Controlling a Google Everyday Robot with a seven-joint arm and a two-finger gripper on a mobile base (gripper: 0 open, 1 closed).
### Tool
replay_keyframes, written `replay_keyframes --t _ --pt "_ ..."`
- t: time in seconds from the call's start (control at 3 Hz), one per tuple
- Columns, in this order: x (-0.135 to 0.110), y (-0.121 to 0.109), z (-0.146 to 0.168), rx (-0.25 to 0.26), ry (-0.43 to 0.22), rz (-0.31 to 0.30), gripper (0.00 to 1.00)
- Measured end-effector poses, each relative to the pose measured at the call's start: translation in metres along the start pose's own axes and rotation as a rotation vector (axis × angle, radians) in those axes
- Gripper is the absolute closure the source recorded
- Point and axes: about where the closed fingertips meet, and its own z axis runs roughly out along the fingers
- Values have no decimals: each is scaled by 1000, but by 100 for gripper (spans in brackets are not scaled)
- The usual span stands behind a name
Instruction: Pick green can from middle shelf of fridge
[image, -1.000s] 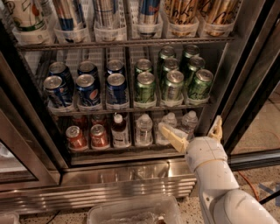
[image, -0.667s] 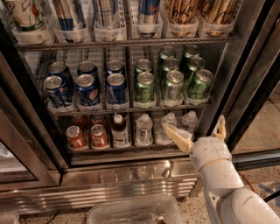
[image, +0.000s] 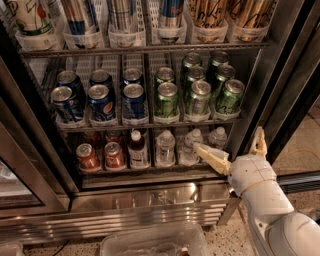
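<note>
1. The fridge (image: 280, 65): an open display cooler with a dark frame and a steel base. Its top and left side are cut off by the picture edge, so how many racks it has cannot be told.
2. The gripper (image: 235, 147): low at the right, in front of the bottom rack of bottles (image: 165, 147) and below the cans. Its two fingers stand spread wide, one reaching left towards the bottles and one pointing up by the frame, with nothing between them.
3. The middle shelf (image: 150, 122): a wire rack with clear lane trays, carrying blue cans (image: 101, 102) on the left and green cans on the right. The rear cans in each lane are partly hidden by those in front.
4. The green can (image: 229, 97): front of the rightmost lane, upright, closest to the gripper and well above it. Judged stiff but thin-walled, smooth and probably slippery with cold; fairly heavy if full. Best taken across the mid-body, clear of the tray lip. Neighbouring cans stand close, leaving little finger room.
</note>
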Motion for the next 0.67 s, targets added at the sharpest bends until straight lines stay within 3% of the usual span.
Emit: replay_keyframes --t 0.67 --pt "-5 -2 6 -2 -32 -30 0"
